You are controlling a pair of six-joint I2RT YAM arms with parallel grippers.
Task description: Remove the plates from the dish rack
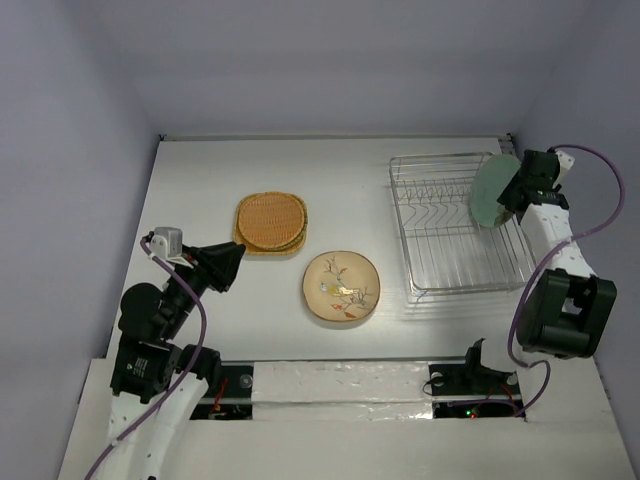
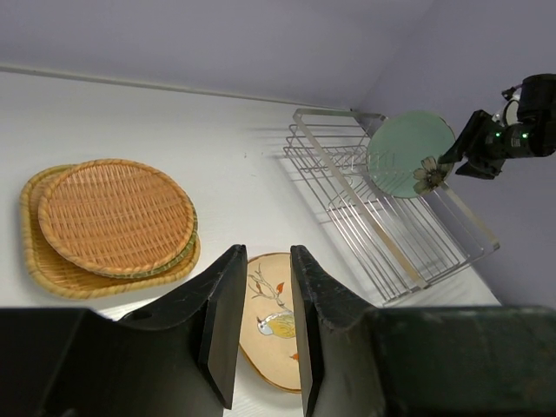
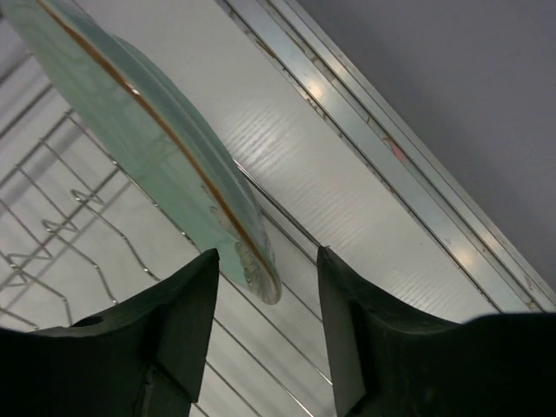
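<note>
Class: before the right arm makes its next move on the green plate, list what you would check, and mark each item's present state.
1. Rim of pale green plate inside right gripper: ok.
2. Jaws closed on rim: not ok, gap visible.
3. Plate's lower edge free of dish rack dividers: cannot tell.
4. Position of left gripper away from rack: ok, open.
5. Rack otherwise unloaded: ok; cream plate and woven stack lie on table.

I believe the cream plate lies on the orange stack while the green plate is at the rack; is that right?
Not quite: the top external view shows the cream plate on the table beside the orange stack, apart; the rest holds.
</note>
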